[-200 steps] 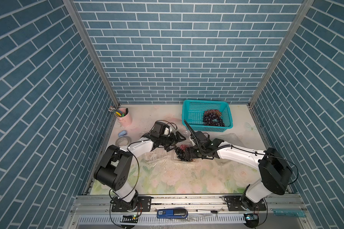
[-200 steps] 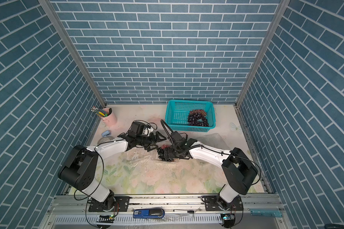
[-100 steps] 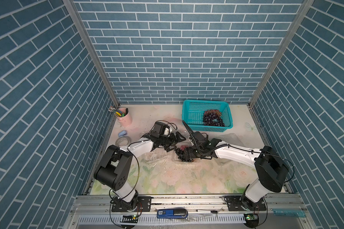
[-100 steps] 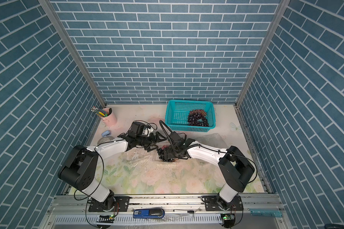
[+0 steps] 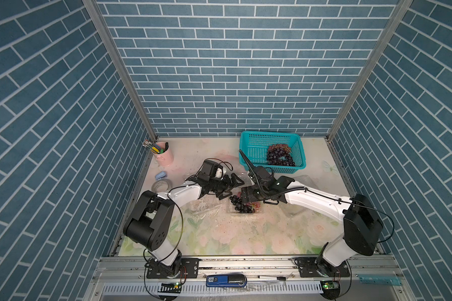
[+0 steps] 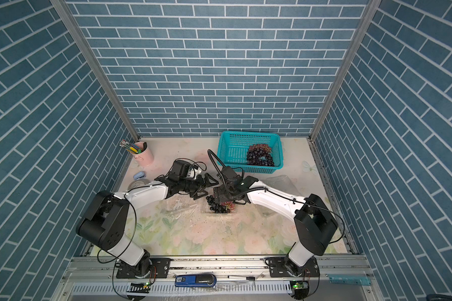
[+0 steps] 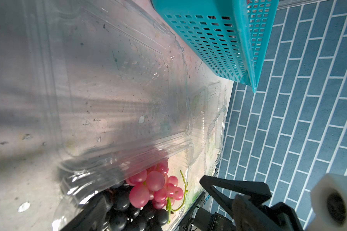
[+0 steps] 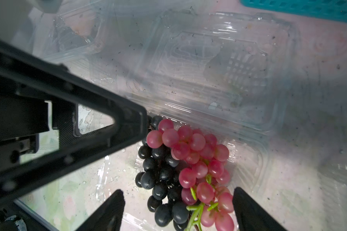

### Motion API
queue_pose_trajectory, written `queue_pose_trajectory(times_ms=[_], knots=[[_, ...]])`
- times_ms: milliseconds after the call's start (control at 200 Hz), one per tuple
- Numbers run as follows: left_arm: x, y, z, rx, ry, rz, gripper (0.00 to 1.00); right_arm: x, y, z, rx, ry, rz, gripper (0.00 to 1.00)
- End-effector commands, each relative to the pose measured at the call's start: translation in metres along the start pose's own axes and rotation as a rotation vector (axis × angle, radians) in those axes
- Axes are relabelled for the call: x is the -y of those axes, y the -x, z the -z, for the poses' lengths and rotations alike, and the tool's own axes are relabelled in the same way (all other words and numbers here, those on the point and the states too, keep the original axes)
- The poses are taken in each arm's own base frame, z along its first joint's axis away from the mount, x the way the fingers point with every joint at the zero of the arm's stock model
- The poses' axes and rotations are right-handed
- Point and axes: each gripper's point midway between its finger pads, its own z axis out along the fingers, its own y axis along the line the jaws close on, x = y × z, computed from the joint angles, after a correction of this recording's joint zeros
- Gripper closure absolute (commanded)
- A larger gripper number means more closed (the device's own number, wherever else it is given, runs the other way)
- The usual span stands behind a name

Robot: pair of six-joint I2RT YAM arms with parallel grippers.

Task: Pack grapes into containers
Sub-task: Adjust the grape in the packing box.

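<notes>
Right wrist view: my right tool (image 8: 177, 192) is spread wide, one finger either side of the grapes (image 8: 188, 160). There's a visible gap on the dark-grape side, so it's straddling them, not pinching. The dark and red bunches both lie in the tray of the open container (image 8: 258, 156), on the worktop (image 5: 232, 234) just robot-side of the teal basket (image 5: 270, 133), off its left corner.

Change over the last second: almost none. My right wrist crept slightly nearer the basket's right end. The bunch hasn't shifted in the tray and the spread is the same. I read that as placed and released, so this container is filled bar the lid.

My left tool (image 5: 229, 186) is fully apart and empty, further from the basket's left corner than the tray. One finger sits close over the tray edge.

Edges/room:
- The lid (image 8: 208, 60) lies open and flat between tray and basket, so the basket side is blocked low.
- Red grapes sit tight to one tray wall. The dark ones are at or over the opposite rim, can't tell which, and could foul the lid.
- Both tools crowd the tray. The cleanest exit looks like straight up, then away from the basket over bare worktop.
- There's more fruit, the basket bunches (image 5: 279, 156), in the basket's right half.
</notes>
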Motion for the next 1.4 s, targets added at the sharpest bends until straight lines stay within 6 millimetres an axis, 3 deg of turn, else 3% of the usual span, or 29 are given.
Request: queue_pose_trajectory(times_ms=[0,330,595,1130,1265,1395], knots=[[0.008,-0.002,0.004,-0.001,-0.01,-0.019,0.01,0.011,-0.012,0.015,-0.006,-0.028,-0.005,0.14],[0.01,0.002,0.001,0.0,-0.01,-0.023,0.0,0.006,-0.051,0.019,-0.063,0.07,-0.056,0.13],[0.006,-0.002,0.002,-0.002,-0.003,-0.018,0.0,-0.005,-0.053,0.003,-0.077,0.078,-0.033,0.13],[0.003,-0.004,0.004,-0.001,-0.001,-0.015,0.0,0.009,-0.074,-0.025,-0.126,0.042,-0.055,0.13],[0.002,-0.006,0.005,-0.001,0.003,-0.016,0.01,0.007,-0.071,-0.022,-0.118,0.048,-0.048,0.13],[0.001,-0.005,0.004,-0.002,0.007,-0.013,0.01,-0.002,-0.054,-0.005,-0.088,0.058,-0.004,0.13]])
